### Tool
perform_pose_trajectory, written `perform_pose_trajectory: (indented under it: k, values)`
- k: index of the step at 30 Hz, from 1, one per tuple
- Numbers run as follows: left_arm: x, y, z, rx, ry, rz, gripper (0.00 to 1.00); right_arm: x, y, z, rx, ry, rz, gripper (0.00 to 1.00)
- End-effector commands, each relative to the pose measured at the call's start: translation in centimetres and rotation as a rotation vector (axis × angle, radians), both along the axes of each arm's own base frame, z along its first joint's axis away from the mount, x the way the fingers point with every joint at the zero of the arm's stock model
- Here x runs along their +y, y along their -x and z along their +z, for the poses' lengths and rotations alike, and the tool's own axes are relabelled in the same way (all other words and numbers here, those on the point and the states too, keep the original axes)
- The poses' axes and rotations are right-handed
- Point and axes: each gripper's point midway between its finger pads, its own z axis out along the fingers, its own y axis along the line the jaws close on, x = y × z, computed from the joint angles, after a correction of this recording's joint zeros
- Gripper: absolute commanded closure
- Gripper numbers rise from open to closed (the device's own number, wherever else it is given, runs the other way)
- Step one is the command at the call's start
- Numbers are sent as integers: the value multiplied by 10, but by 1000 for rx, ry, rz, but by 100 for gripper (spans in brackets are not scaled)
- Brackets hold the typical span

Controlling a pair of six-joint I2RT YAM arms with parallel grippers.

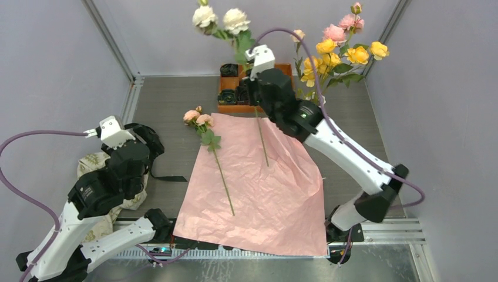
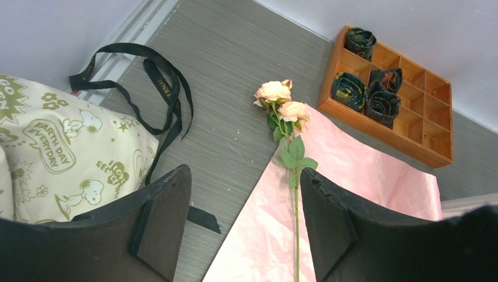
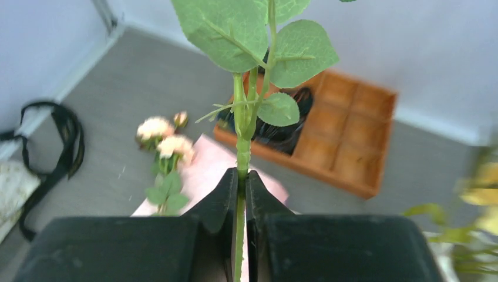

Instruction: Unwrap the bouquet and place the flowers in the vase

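right tool (image 3: 241, 176) clamped on a white-rose stem (image 3: 242, 147) over the pink paper (image 1: 258, 194), far edge; left tool (image 2: 245, 176) apart near the worktop (image 1: 170, 100) left edge.

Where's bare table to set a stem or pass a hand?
Bare table: the strip between the black ribbon and the pink paper, and the back-left corner beside the tray. Crowded: back right, where the right gripper holds a white rose stem near the yellow blooms.
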Motion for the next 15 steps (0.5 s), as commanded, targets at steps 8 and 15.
perform_pose_trajectory:
  k: [8, 15]
  values:
    - [-33, -22, -1, 7, 38, -48, 32, -150, 54, 179, -709, -292, -355, 99]
    - [-51, -32, -6, 29, 41, -85, 32, -180, 60, 206, -878, -210, -506, 99]
